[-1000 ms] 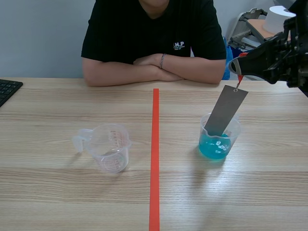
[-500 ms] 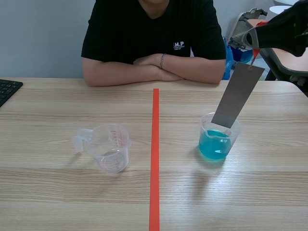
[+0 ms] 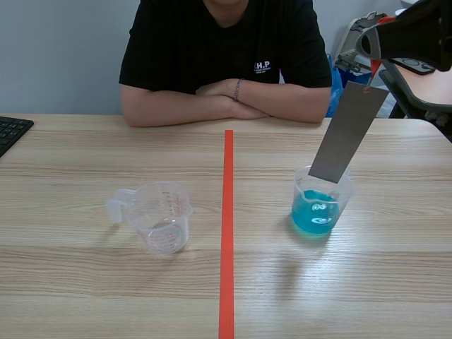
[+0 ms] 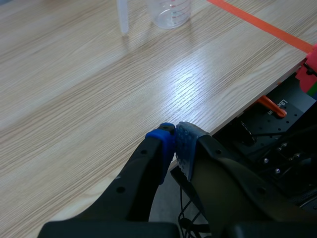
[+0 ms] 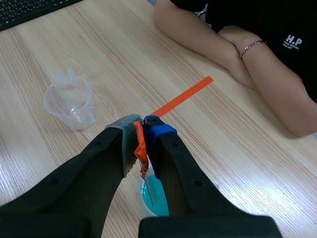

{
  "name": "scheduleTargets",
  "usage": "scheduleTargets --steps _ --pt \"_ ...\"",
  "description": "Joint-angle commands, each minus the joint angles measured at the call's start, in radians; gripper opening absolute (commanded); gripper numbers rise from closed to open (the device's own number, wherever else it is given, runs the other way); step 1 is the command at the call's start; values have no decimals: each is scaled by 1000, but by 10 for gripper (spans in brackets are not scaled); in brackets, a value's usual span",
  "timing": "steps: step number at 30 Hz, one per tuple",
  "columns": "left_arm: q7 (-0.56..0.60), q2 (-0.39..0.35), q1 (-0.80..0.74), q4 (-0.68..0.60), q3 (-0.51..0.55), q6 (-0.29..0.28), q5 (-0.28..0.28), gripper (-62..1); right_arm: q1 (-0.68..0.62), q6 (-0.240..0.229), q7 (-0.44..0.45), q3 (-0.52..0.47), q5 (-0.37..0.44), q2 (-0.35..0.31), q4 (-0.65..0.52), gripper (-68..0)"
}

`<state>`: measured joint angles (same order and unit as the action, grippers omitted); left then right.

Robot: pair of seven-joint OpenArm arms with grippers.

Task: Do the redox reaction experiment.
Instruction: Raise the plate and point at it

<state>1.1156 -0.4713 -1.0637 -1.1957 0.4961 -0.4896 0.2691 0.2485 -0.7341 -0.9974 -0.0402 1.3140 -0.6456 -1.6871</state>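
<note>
Found the left hand (image 4: 174, 144) pressed shut on nothing, low by the bench (image 4: 99, 74) edge, with the empty measuring cup (image 4: 170, 12) well ahead of it. Read nothing from the cup's red scale marks: too small. Made out only "H.P" in white on the shirt (image 3: 176, 49) of the person across the bench. Found the right hand (image 3: 372, 49) raised and pinched closed on a small red tag (image 5: 140, 148), with the grey metal strip (image 3: 348, 133) hanging tilted from that tag and the beaker (image 3: 321, 205) of blue liquid directly beneath the hand. Placed the strip's lower end at the beaker's mouth, seemingly clear of the liquid. Judged the strip thin, stiff and light, apt to swing, so best held by the tag; judged the beaker light and easily tipped.
</note>
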Motion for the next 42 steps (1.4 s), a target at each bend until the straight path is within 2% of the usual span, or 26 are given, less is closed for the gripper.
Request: scheduleTargets --steps 1,17,24,29,34,42 --pt "17 -3 0 -14 2 2 -11 -569 15 -11 8 -24 26 -16 -17 -660" --pt "10 -21 23 -14 2 -2 -21 -569 18 -11 8 -40 45 -16 -41 -660" --pt "-2 -81 110 -14 2 -63 -21 -569 18 -11 9 -40 45 -16 -41 -660" --pt "-60 -137 223 -13 -3 -119 -21 -569 18 -11 9 -40 48 -16 -41 -660" --pt "-124 -200 397 -13 -42 -200 -22 -569 18 -11 9 -40 48 -16 -41 -660" --pt "-293 -254 774 -13 -201 -206 -34 -569 18 -11 8 -40 48 -16 -41 -660"
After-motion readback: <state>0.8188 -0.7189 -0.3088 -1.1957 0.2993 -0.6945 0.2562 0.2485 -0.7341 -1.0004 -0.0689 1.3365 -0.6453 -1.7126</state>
